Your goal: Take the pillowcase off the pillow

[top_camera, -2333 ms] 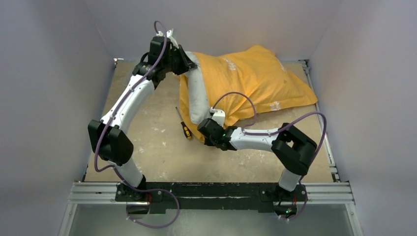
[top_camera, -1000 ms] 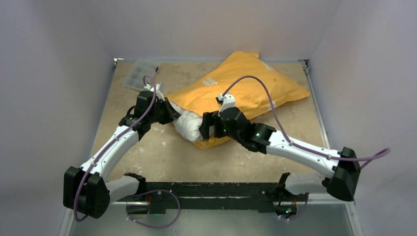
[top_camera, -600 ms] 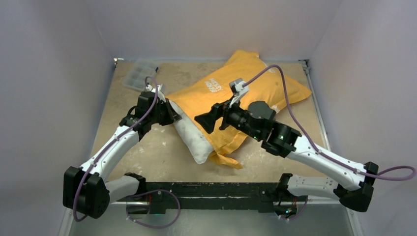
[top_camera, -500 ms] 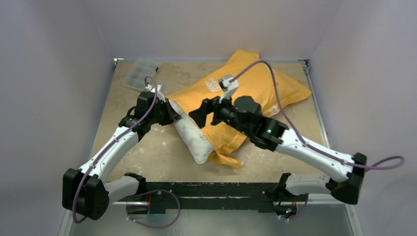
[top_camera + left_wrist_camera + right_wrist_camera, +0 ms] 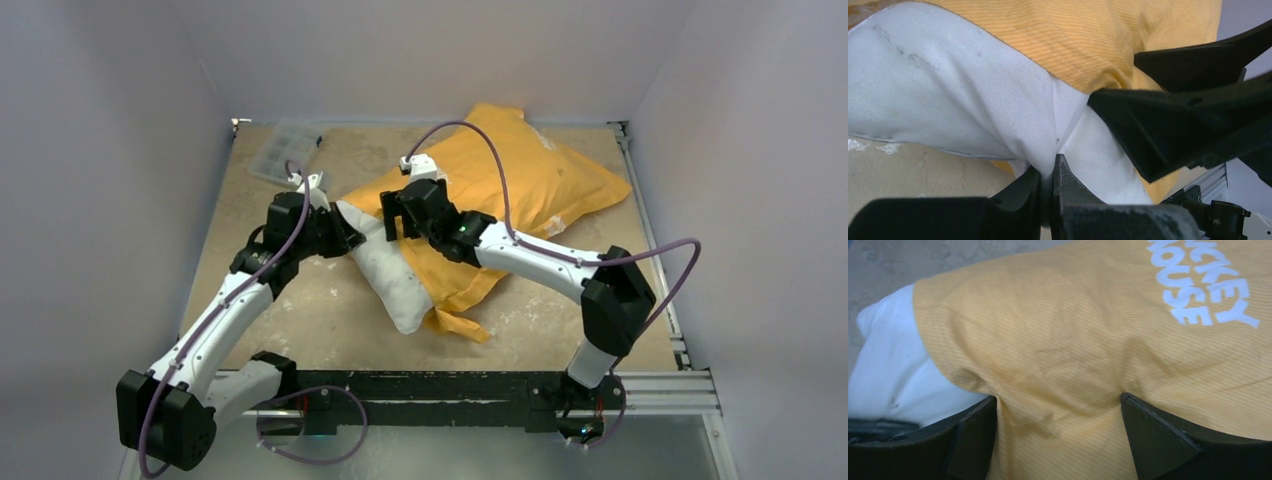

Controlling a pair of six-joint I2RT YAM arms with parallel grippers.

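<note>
Looking at pillow [image 5: 390, 275] lying diagonal mid-table, near-left end poking out bare and white from pillowcase [image 5: 530, 170]. Rest of it inside the orange-yellow sack, running toward far-right corner of table [image 5: 310, 300]. Loose orange flap flat on the surface at the near end, just beside the bare white corner.

Left gripper [image 5: 1050, 172]: tips squeezed together on a fold of white pillow fabric at the exposed end, right by the pillowcase hem.

Right gripper [image 5: 1058, 432]: jaws spread wide, pressed down onto pillowcase close to its open edge, orange cloth bulging up between the fingers [image 5: 973, 437]. Straddling it, not clamped. White "MICKEY MOUSE" print just beyond, upper right in the wrist view.

From above: grippers close together at pillow's exposed end, left one coming in from the left, right one reaching across over the orange cloth.

Clear plastic compartment box [image 5: 283, 155] at far-left corner, well apart from pillow. Can't tell contents.
</note>
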